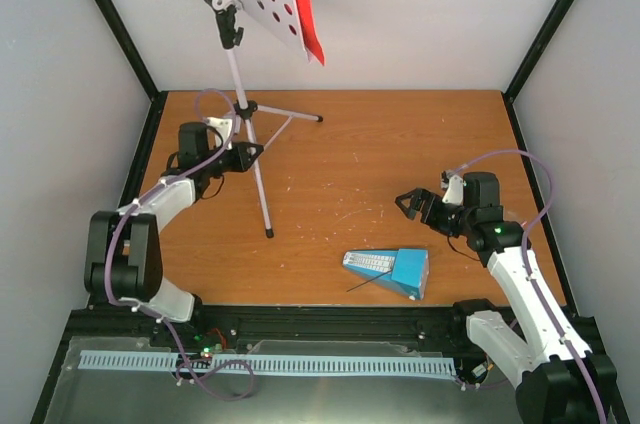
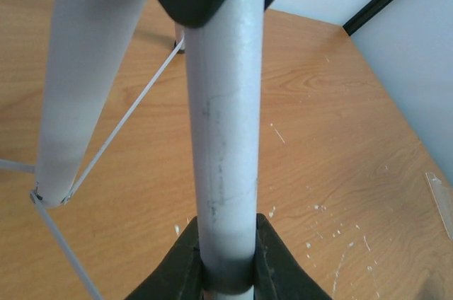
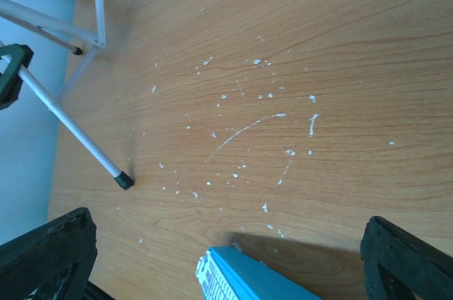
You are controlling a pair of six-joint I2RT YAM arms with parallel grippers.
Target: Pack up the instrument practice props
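My left tool pinches the music stand pole near the desk far left corner so it won't tip, I think; my right tool hangs wide open by the metronome at the near edge.

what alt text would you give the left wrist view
The left gripper is shut on a silver tube of the music stand. A second tube and thin brace wires slant at left, above the wooden table.

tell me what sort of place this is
Likely a robot test cell: plain white walls and black frame posts box in an orange-brown wooden tabletop, with two black-and-white robot arms mounted at its near edge.
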